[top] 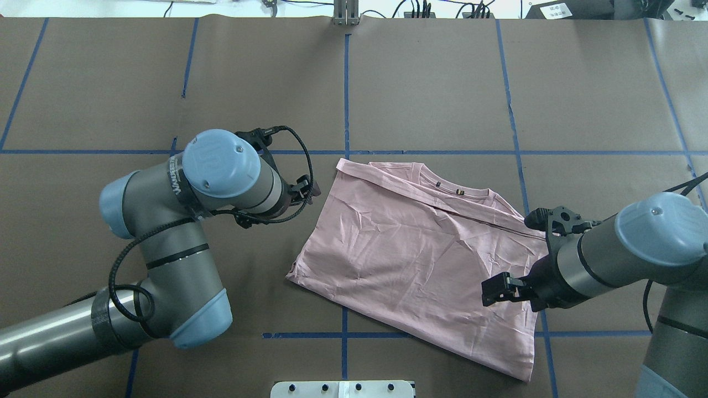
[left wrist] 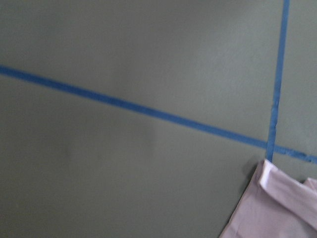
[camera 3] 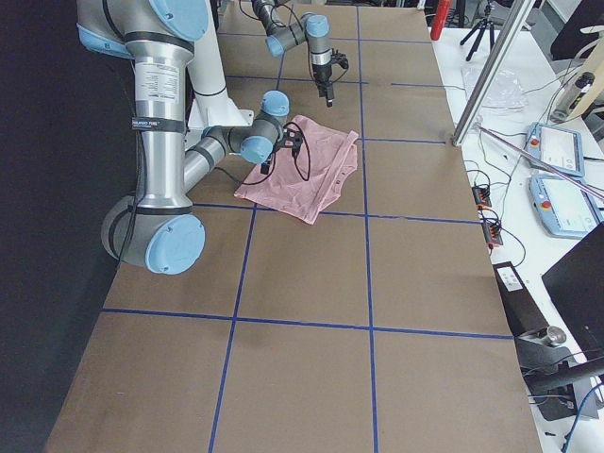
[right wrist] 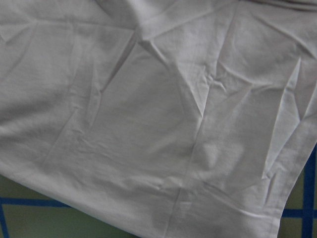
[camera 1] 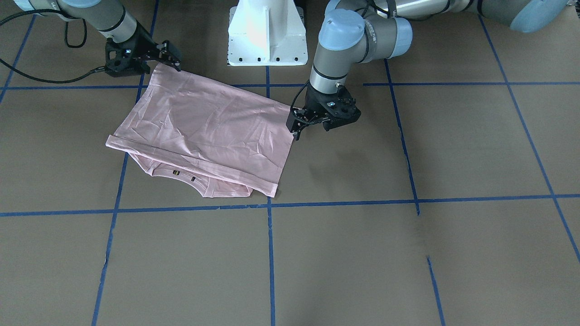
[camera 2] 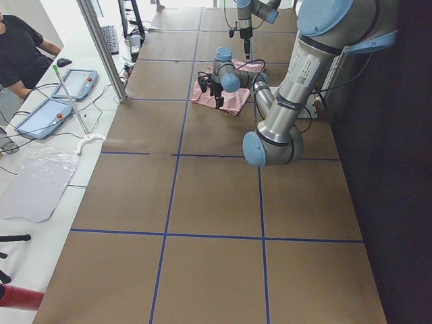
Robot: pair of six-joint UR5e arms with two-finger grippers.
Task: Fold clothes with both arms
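The pale pink T-shirt (camera 1: 204,131) lies folded on the brown table, back side up, with the collar and its small black tags (camera 1: 183,175) peeking out from under the far fold. It also shows in the overhead view (top: 420,249). My left gripper (camera 1: 311,130) hovers low just beside the shirt's edge, apart from it, and looks open and empty; it shows in the overhead view (top: 307,193) too. My right gripper (camera 1: 174,56) is at the shirt's near corner, above the cloth (top: 495,290), and looks open. The right wrist view is filled with wrinkled pink cloth (right wrist: 158,119). The dog print is hidden.
The white pedestal base (camera 1: 267,31) stands at the robot's edge of the table. Blue tape lines (camera 1: 270,253) grid the brown surface. A seated operator (camera 2: 20,47), teach pendants (camera 2: 74,84) and a plastic bag (camera 2: 40,182) are on a side bench beyond the table.
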